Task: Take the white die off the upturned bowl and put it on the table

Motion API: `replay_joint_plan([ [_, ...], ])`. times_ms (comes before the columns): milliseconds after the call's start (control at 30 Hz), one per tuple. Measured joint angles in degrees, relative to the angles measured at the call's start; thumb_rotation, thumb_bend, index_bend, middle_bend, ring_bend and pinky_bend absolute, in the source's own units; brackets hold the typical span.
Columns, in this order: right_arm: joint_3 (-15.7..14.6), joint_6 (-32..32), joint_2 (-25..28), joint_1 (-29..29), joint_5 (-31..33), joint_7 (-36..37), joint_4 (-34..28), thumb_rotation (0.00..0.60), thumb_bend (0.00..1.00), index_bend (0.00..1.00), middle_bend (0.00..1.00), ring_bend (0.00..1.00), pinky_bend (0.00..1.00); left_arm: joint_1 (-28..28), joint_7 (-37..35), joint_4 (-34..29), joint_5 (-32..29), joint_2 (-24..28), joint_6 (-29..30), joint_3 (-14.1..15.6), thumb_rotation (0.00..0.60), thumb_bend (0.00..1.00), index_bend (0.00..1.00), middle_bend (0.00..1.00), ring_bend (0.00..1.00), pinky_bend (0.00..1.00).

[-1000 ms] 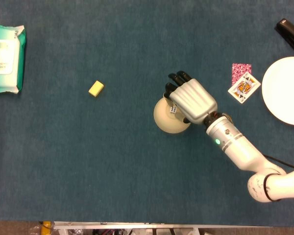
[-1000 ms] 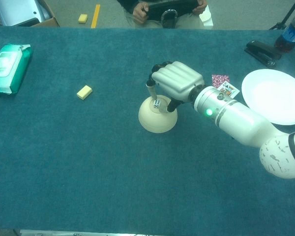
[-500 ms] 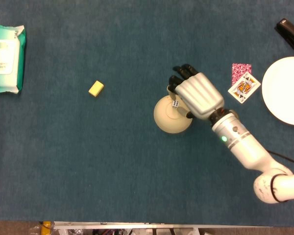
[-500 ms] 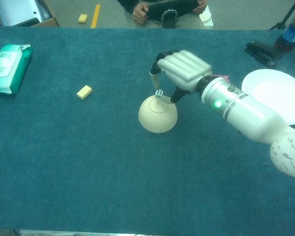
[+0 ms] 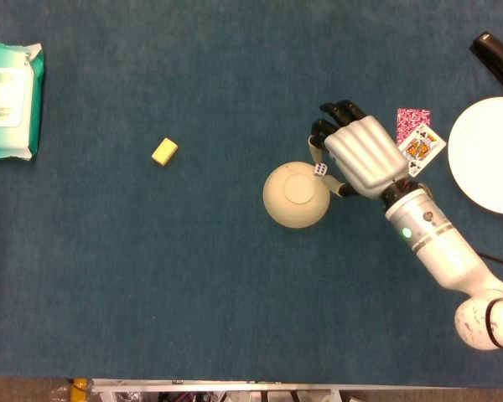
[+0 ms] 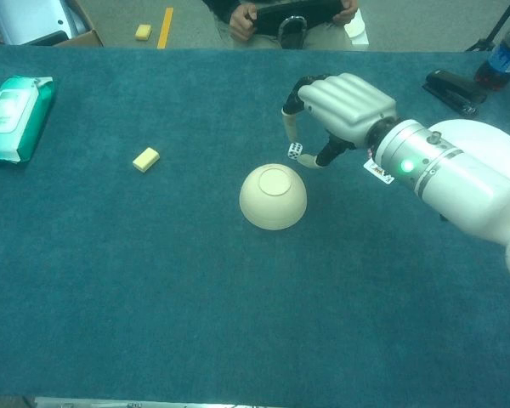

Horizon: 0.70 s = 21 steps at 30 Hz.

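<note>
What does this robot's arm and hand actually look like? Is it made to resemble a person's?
Somewhat. The right hand has a smooth, pale grey ridged shell over the back, dark black fingers and beige fingertips. Behind it sits a silver ringed wrist with a small green light, then a glossy white tubular arm with a dark seam at a speckled, rounded joint. No sleeve. The left hand isn't visible.

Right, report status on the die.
Right robot hand pinches white die, clear of upturned bowl. Left robot hand not in view. Die not yet on table. Nothing blocking.

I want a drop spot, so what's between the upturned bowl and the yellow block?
Only bare blue cloth lies between the upturned bowl and the yellow block, clearest in the head view.
</note>
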Motion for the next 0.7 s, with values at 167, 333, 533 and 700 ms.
replay_joint_plan([
  [167,0.77,2.54,-2.57,-0.37,-4.99,4.9,2.11,0.6,0.33,0.52,0.3,0.12,0.15,0.57,-0.06,-0.14,-0.12,0.23,0.6,0.09,0.6,0.47,0.3,0.3,0.22,0.13],
  [333,1.3,10.6,-8.29,-1.13,-18.74,16.73,10.77,0.6,0.33,0.2,0.15,0.02,0.09,1.12,-0.19,-0.03,-0.18,0.45,1.22,0.2,0.6,0.47,0.3,0.3,0.22,0.13],
  [533,1.95,19.31,-14.38,-2.35,-27.54,23.58,22.14,0.6,0.35,0.0,0.14,0.01,0.09,1.15,-0.04,-0.15,-0.04,0.42,1.13,0.23,0.6,0.47,0.3,0.3,0.22,0.13],
  [700,1.9,17.15,-13.48,-3.74,-25.51,21.72,18.86,0.6,0.35,0.0,0.14,0.01,0.09,0.79,0.41,-0.4,0.13,0.37,0.39,0.34,0.6,0.47,0.3,0.3,0.22,0.13],
])
